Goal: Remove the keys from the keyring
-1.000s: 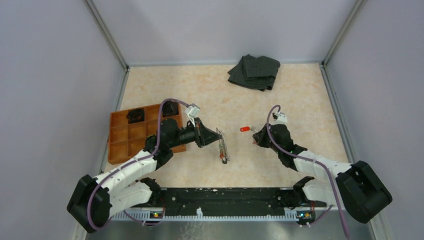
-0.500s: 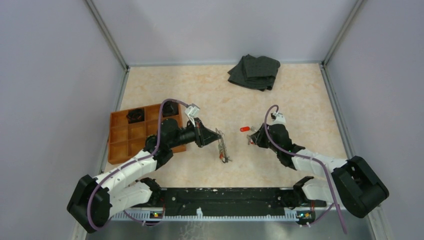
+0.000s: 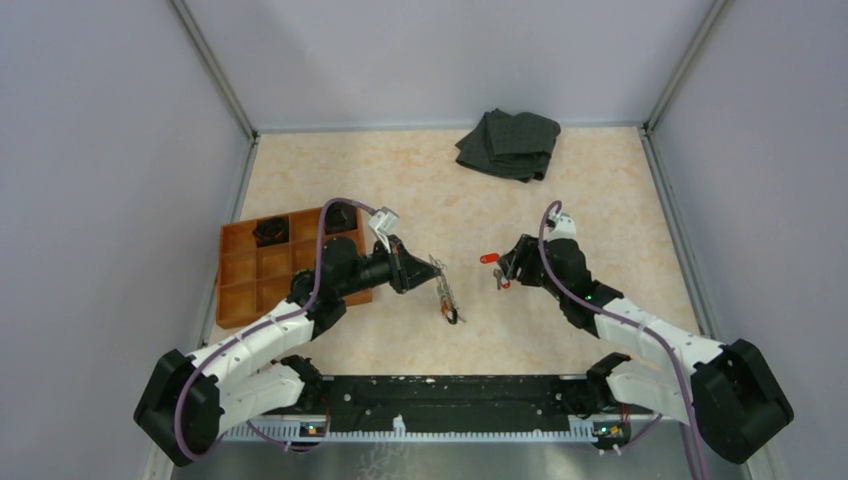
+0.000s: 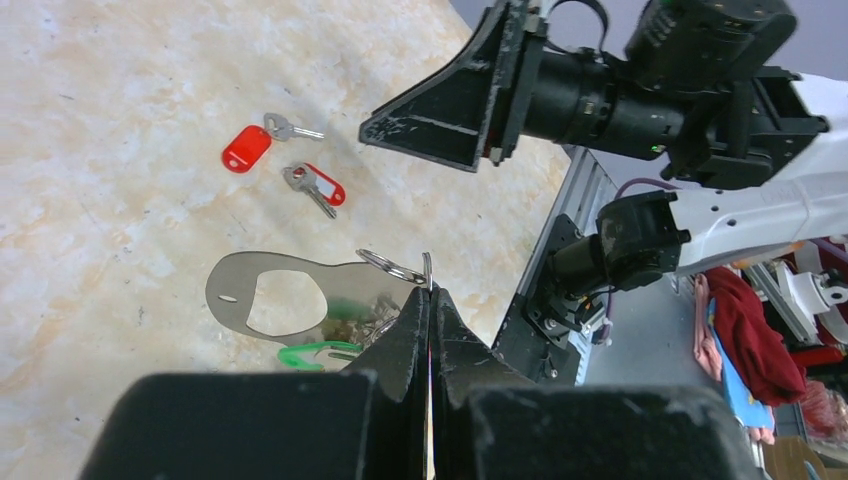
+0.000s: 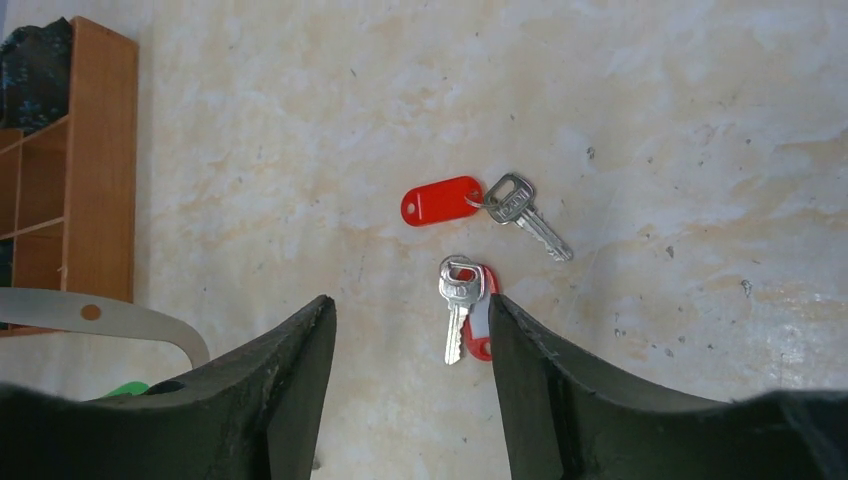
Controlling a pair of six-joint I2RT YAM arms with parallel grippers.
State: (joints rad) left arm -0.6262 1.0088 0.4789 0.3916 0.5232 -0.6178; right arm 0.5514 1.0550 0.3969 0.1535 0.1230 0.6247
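Right arm has risen slightly since a second ago. Its fingers (image 3: 505, 270) stand wide over two loose keys on the surface (image 3: 400, 180), right of mid-frame overhead. One key (image 5: 457, 290) on a red tag sits between the tips, and the other key (image 5: 530, 225), ringed to a second red tag (image 5: 440, 200), lies just above it. My left fingers (image 4: 428, 300) are pinched tight on the keyring (image 4: 222, 282), with a green tag (image 4: 312, 352) beside it. At left, the orange tray (image 3: 232, 292) holds black coils (image 3: 270, 231) in its top row.
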